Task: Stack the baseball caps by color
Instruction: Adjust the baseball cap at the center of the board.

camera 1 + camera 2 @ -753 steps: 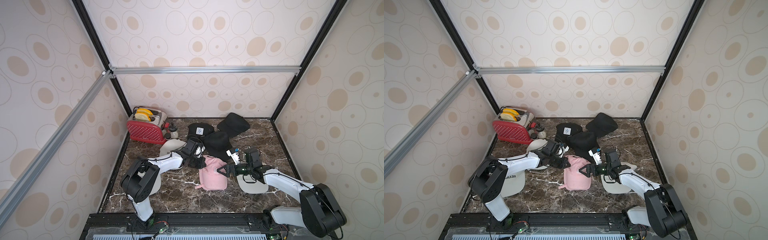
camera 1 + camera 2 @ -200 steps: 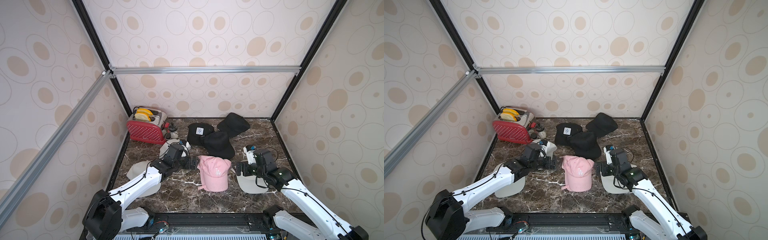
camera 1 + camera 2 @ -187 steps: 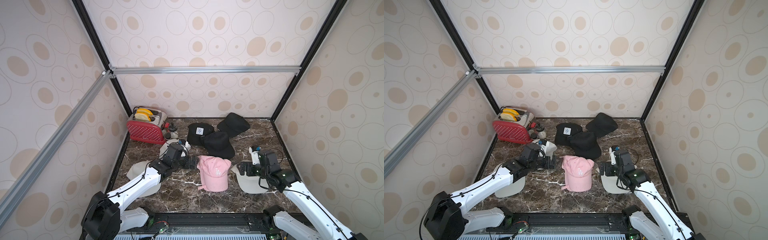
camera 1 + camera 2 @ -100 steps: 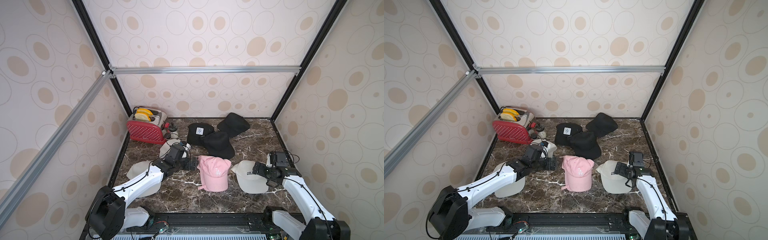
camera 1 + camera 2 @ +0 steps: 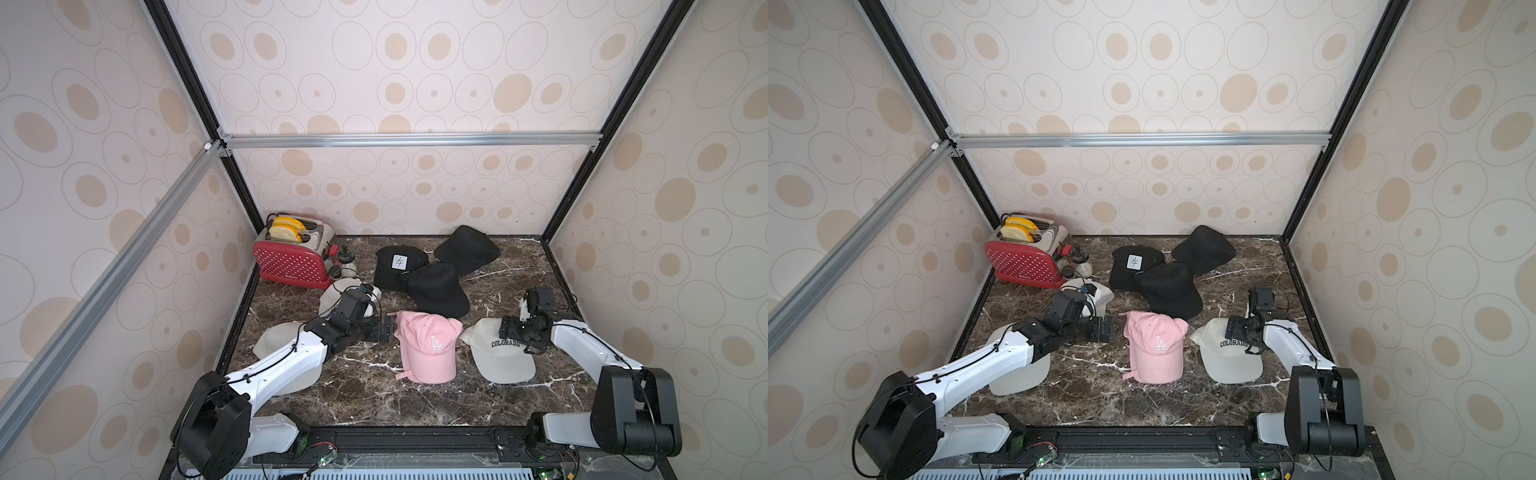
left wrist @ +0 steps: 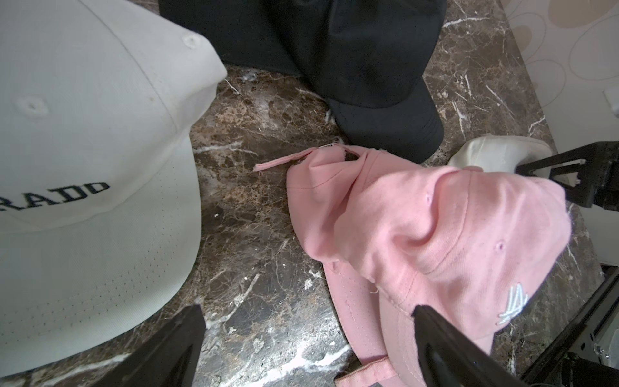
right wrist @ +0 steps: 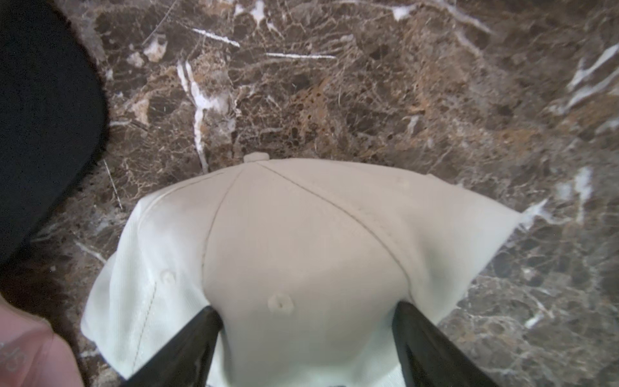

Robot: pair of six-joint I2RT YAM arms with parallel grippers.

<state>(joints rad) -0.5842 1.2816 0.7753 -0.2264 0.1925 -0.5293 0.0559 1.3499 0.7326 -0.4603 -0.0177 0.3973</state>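
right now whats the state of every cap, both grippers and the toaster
pink cap, crown up, apparently atop a second pink one
COLORADO cap, crown up, unstacked
front off-white cap, flat, partly under the left arm
rear off-white cap, partly hidden behind that arm
black caps, three overlapping, not neatly stacked
toaster, upright, slices in slots
left gripper, open, empty
right gripper, jaws astride the COLORADO cap's crown, grip unclear

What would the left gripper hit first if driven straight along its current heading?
Most likely the soft pink fabric cap with the white LA logo: the open left gripper points at its crown from close by. Height is unclear, so it might skim the fabric.
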